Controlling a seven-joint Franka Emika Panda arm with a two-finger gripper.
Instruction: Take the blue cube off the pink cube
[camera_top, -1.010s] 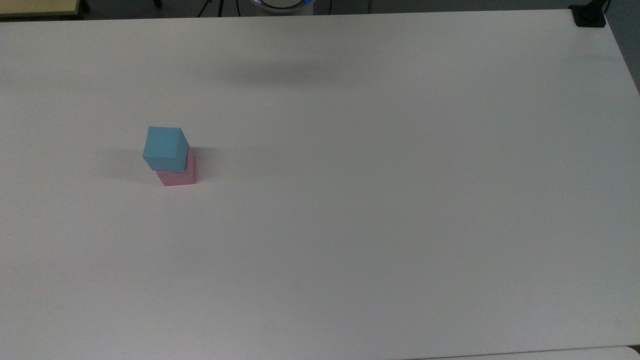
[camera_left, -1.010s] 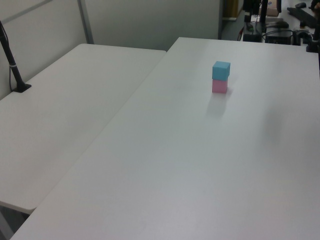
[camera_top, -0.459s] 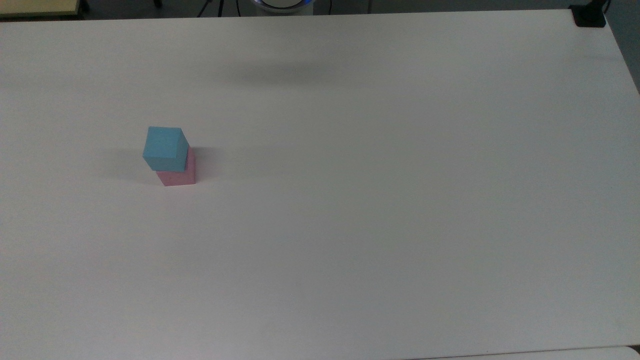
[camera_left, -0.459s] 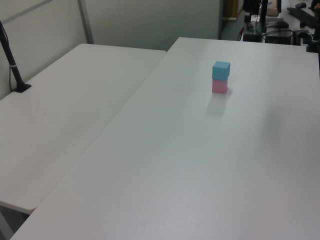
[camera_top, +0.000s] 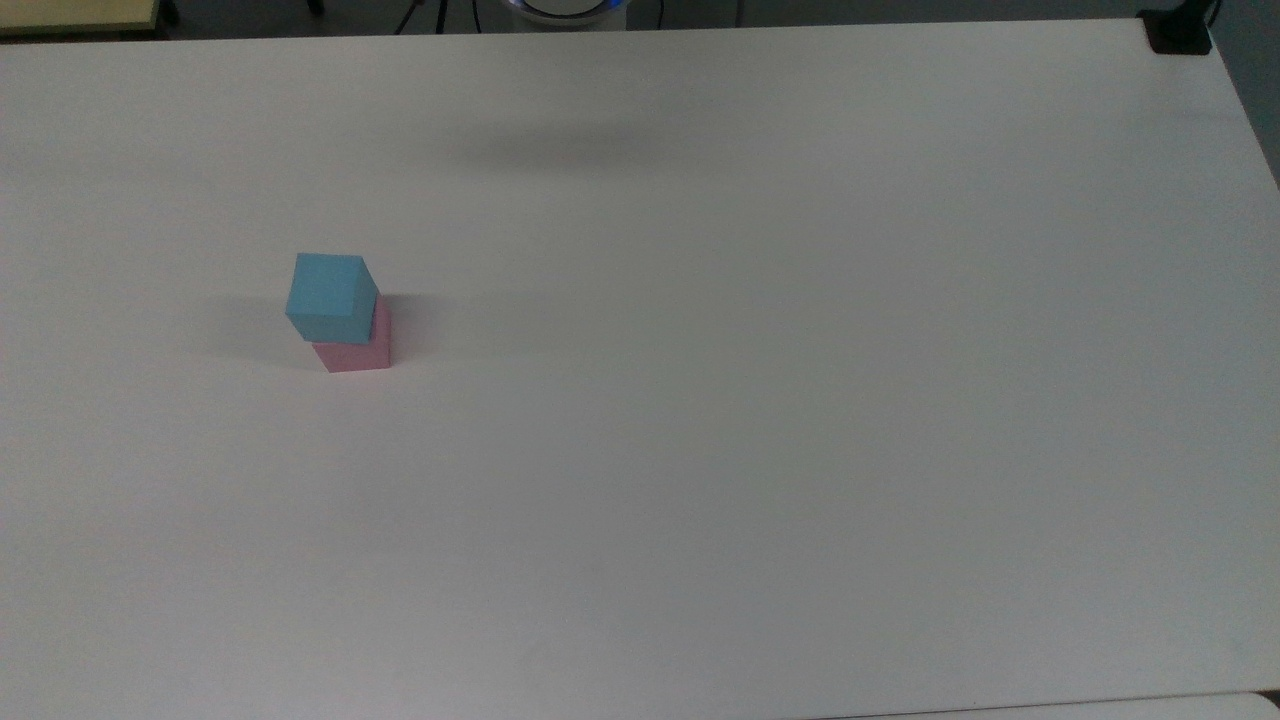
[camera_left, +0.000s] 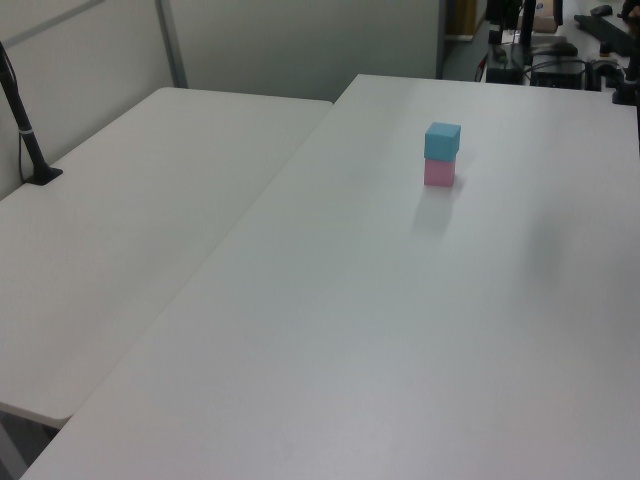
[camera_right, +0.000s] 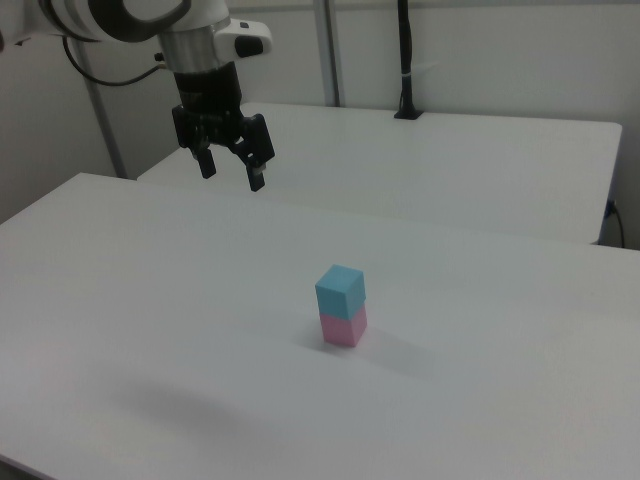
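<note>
Nothing on the table (camera_top: 760, 420) has moved since the earlier frames: the blue cube (camera_top: 330, 297) sits as before on the pink cube (camera_top: 355, 345), turned a little askew on it. In the right view the gripper (camera_right: 232, 172) hangs in the air well apart from the stack (camera_right: 341, 306), up toward the right view's left, its fingers (camera_right: 256, 177) spread and holding nothing.
</note>
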